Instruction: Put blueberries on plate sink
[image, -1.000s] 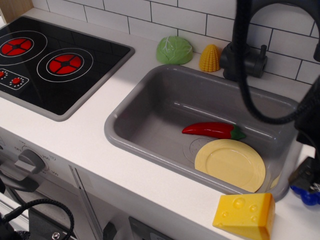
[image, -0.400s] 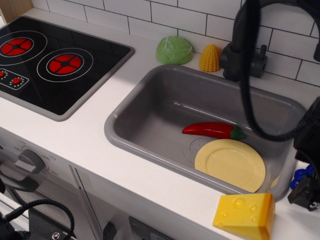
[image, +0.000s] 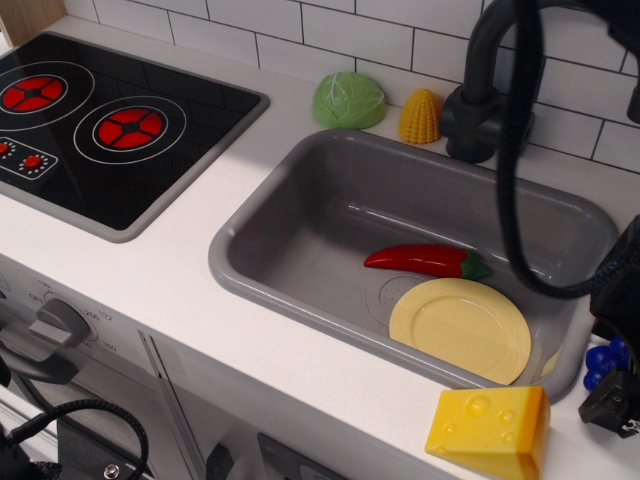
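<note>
At the far left a black stovetop (image: 100, 120) with red burners sits in the white worktop (image: 150, 290). Moving right, a green lettuce (image: 348, 100) and a yellow corn (image: 420, 116) stand against the tiled wall, next to the dark faucet (image: 480, 110). Below them lies the sink (image: 300, 220), a grey basin holding a red chili pepper (image: 425, 260) and, just beside it toward the front right, the plate (image: 460, 328), which is bare. A cheese wedge (image: 490, 432) rests on the worktop in front of the sink's right corner.

At the right edge the claw (image: 612, 385) hangs over the worktop just outside the sink's rim, with the blueberries (image: 603, 362) at its tip. It appears to be open at the berries, though the frame edge cuts off much of it.

Judging by this, the pickup is still to be done; carrying the berries left over the rim and setting them on the plate is still to do.

Compared with a second ago, the claw sits lower, and the cluster has not been lifted off the worktop. Everything else has stayed put.
</note>
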